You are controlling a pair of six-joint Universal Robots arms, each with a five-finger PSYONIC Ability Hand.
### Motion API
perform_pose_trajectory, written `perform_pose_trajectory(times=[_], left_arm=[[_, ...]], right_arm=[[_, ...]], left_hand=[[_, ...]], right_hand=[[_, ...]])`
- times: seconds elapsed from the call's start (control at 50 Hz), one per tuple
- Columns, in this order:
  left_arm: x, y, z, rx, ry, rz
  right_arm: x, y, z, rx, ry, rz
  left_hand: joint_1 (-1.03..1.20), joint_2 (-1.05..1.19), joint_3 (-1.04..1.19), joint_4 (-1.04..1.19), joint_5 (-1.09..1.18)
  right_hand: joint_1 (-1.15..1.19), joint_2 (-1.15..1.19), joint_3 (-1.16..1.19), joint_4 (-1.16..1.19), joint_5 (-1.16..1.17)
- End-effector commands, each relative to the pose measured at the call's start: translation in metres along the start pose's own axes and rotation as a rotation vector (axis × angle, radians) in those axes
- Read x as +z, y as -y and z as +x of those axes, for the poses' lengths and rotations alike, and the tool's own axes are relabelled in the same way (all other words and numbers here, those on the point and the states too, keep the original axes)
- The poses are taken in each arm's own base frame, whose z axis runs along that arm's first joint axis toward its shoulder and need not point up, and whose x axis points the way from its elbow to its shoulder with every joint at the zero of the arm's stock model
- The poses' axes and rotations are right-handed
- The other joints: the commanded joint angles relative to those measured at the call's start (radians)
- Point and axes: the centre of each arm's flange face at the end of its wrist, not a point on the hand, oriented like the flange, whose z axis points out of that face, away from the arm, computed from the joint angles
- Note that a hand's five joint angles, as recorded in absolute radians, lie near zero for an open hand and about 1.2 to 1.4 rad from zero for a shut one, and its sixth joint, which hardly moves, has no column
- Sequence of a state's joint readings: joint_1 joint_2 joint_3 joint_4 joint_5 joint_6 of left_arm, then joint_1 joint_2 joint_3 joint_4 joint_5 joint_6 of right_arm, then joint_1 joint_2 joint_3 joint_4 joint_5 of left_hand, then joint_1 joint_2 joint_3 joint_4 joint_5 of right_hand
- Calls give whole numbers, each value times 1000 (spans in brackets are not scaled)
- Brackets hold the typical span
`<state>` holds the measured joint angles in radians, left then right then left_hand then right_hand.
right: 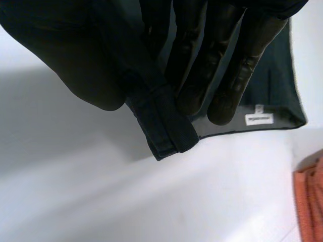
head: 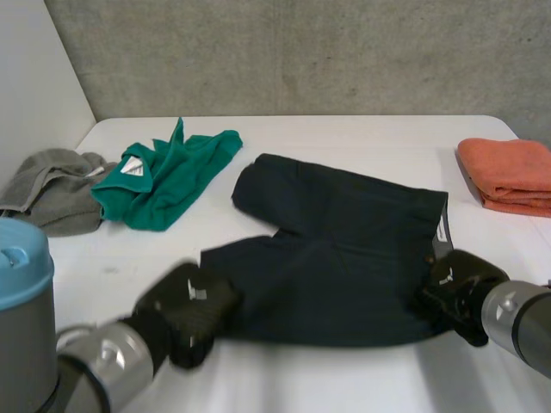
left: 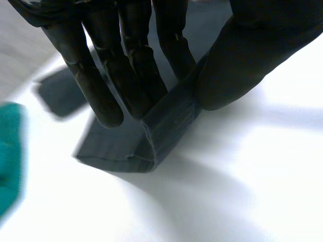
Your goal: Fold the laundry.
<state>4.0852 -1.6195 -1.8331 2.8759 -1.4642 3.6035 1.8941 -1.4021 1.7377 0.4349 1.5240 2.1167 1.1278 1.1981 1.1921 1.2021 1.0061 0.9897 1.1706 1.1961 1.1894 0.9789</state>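
in the head view the dark shorts (head: 336, 258) are held up off the table (head: 344, 138) at the near side, left hand (head: 185, 310) at the near leg hem, right hand (head: 456, 288) at the near waistband corner, probably so both ends lift together for a fold. the left wrist view shows the hem pinched between fingers (left: 101, 85) and thumb (left: 242, 60). the right wrist view shows the waistband corner pinched likewise, a label (right: 259, 119) just beyond the fingertips.

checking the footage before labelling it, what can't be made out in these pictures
Head view: the left hand covers the leg hem of the dark navy cloth shorts; the right hand covers their waistband corner.
Head view: the folded orange towel and the crumpled grey cloth are cut off by the edges.
Right wrist view: the small white label in the waistband has print too small to read.
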Motion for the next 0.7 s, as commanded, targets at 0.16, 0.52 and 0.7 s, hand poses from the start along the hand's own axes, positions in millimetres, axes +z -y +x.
perform_pose_trajectory(times=[0.16, 0.52, 0.7], left_arm=[[32, 5, 1, 14, -23, 43], [135, 49, -56, 92, 233, 318], [114, 15, -36, 169, 156, 46]], right_arm=[[2, -4, -3, -2, 20, -22], [49, 18, 50, 90, -241, 129], [49, 5, 30, 108, -112, 53]], left_hand=[[268, 198, 204, 194, 216], [268, 198, 204, 194, 216], [268, 198, 204, 194, 216]], right_hand=[[407, 226, 200, 207, 243], [407, 226, 200, 207, 243], [407, 226, 200, 207, 243]])
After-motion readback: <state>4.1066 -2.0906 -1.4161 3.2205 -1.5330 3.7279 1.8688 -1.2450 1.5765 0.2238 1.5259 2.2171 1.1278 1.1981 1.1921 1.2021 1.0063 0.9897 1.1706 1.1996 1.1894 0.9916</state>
